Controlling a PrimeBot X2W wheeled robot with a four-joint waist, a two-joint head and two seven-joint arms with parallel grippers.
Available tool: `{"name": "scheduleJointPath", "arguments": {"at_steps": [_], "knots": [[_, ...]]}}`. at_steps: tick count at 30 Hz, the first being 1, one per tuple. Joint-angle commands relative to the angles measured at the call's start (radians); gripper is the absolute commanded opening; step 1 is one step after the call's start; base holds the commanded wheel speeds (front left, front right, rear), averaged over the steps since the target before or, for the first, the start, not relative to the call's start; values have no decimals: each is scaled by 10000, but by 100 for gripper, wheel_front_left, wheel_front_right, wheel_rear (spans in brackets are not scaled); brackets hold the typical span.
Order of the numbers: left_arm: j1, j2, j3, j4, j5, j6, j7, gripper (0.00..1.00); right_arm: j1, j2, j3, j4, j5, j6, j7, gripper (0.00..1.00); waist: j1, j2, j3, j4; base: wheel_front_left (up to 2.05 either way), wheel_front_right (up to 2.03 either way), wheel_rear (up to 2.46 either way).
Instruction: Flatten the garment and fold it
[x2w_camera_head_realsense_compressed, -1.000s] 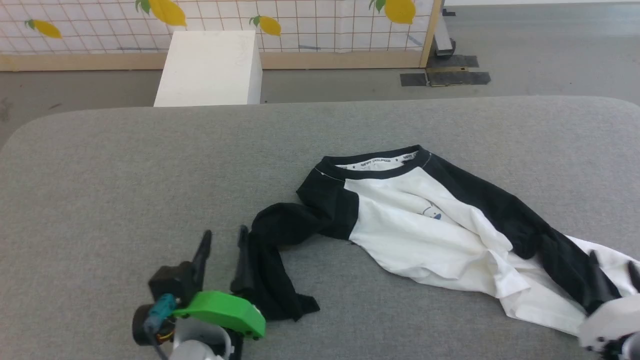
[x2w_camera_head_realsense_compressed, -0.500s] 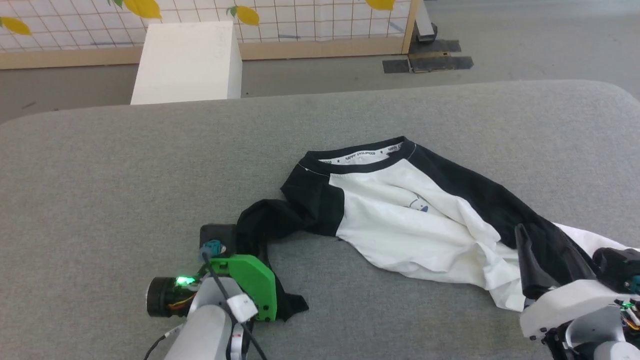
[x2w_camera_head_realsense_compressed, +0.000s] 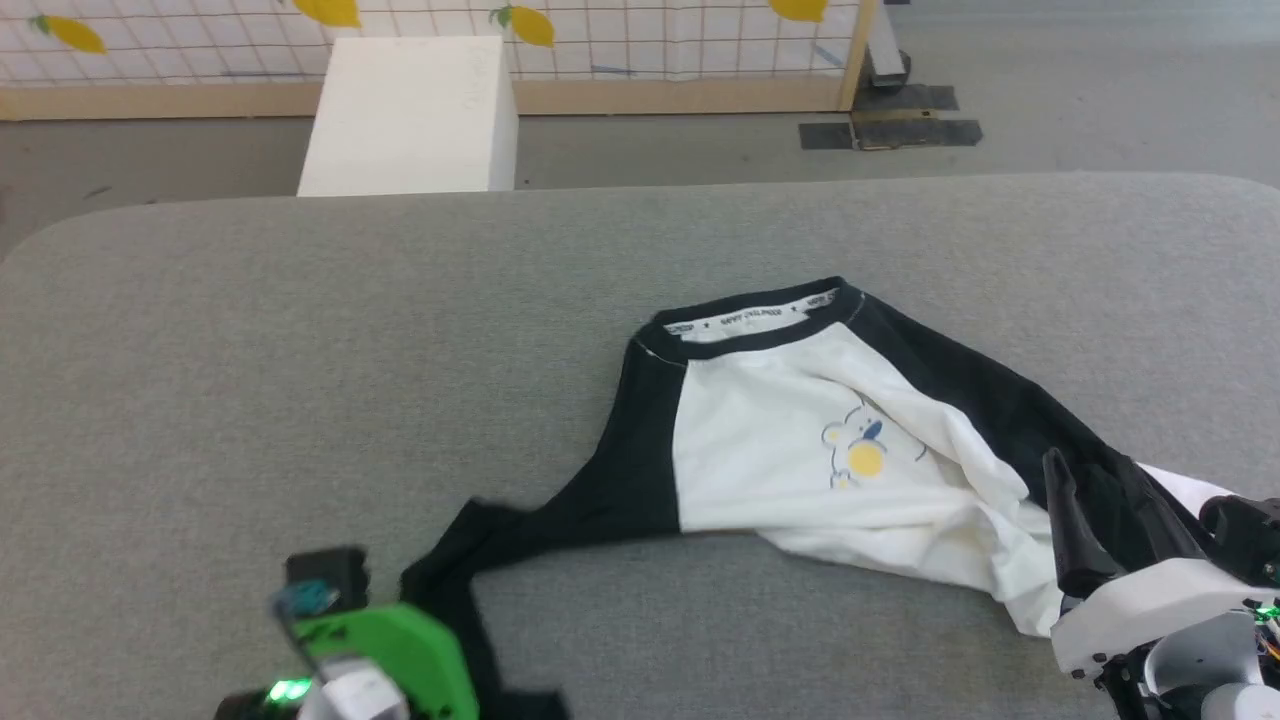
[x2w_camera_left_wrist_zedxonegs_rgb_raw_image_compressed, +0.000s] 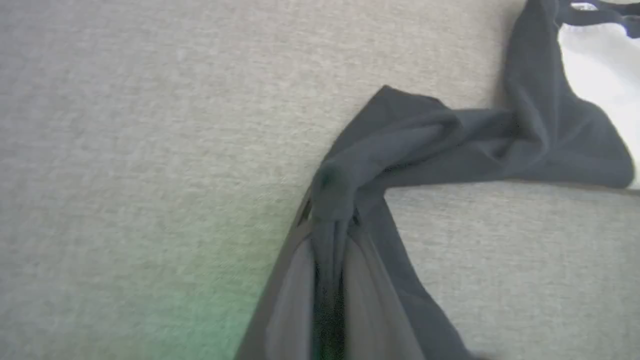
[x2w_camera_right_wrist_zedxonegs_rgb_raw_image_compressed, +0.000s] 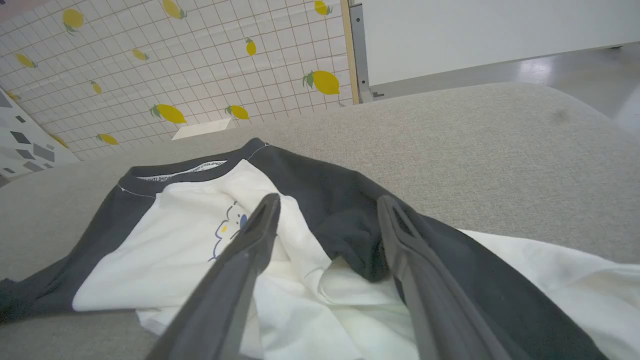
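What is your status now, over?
Left gripper shut on sleeve, sleeve stretched out. Right gripper open over rumpled side of shirt. Shirt not yet flat. Nothing in the way on table.

Garment (x2w_camera_head_realsense_compressed: 800, 470) on table (x2w_camera_head_realsense_compressed: 300, 350), right of centre, left gripper (x2w_camera_left_wrist_zedxonegs_rgb_raw_image_compressed: 331, 215) at its sleeve end, right gripper (x2w_camera_right_wrist_zedxonegs_rgb_raw_image_compressed: 329, 202) over its right side

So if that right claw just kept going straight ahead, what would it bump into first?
Probably the shirt: the right gripper is open, and the black sleeve lies bunched between its fingers, right in its line. How near is hard to judge.
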Motion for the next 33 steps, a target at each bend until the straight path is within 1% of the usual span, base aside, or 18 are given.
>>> {"name": "scheduleJointPath", "arguments": {"at_steps": [1, 3, 7, 8, 9, 12, 15, 17, 20, 22, 27, 29, 33], "knots": [[547, 285, 177, -420, -129, 191, 300, 0, -66, 1, -51, 20, 0, -15, 30, 100, 0, 0, -26, 239, 0, 0, 0], [1152, 533, 389, -1040, -233, 363, 685, 0, -51, 1, -112, 0, -31, -15, 61, 100, 0, 0, 2, 408, 0, 0, 0], [1775, 707, 723, -1882, -443, 577, 944, 0, -64, 1, -164, -50, -72, -15, 142, 100, 0, 0, 59, 692, 0, 0, 0], [1792, 676, 787, -2010, -465, 628, 858, 40, -74, 1, -172, -59, -77, -15, 156, 100, 0, 0, 69, 741, 0, 0, 0], [1778, 643, 806, -2137, -478, 629, 736, 100, -85, 1, -166, -75, -89, -15, 173, 100, 0, 0, 80, 790, 0, 0, 0], [1494, 552, 684, -2417, -470, 344, 146, 100, -125, 1, -149, -122, -110, -15, 216, 100, 0, 0, 114, 867, 0, 0, 0], [954, 351, 563, -2699, -355, 57, -886, 100, -157, 1, -122, -180, -131, -15, 237, 100, 0, 0, 136, 906, 0, 0, 0], [605, 276, 303, -2850, -194, -207, -1406, 100, -171, 1, -85, -210, -138, -15, 243, 100, 0, 0, 145, 895, 0, 0, 0], [118, 200, -250, -2956, 147, -549, -1808, 100, -181, 1, -7, -224, -133, -15, 248, 100, 0, 0, 133, 848, 0, 0, 0], [-196, 184, -810, -2868, 467, -789, -1733, 100, -171, 1, 48, -220, -123, -15, 253, 100, 0, 0, 111, 802, 0, 0, 0], [-938, 237, -2305, -2108, 1276, -1415, -749, 100, -179, 1, 207, -217, -80, -15, 270, 100, 0, 0, 83, 583, 0, 0, 0], [-1190, 235, -2631, -1665, 1476, -1523, -365, 100, -187, 1, 230, -227, -69, -15, 259, 100, 0, 0, 90, 472, 0, 0, 0], [-1670, 305, -2905, -664, 1791, -1559, 168, 100, -254, 1, 315, -241, -37, -15, 262, 100, 0, 0, 170, 201, 0, 0, 0]]}}
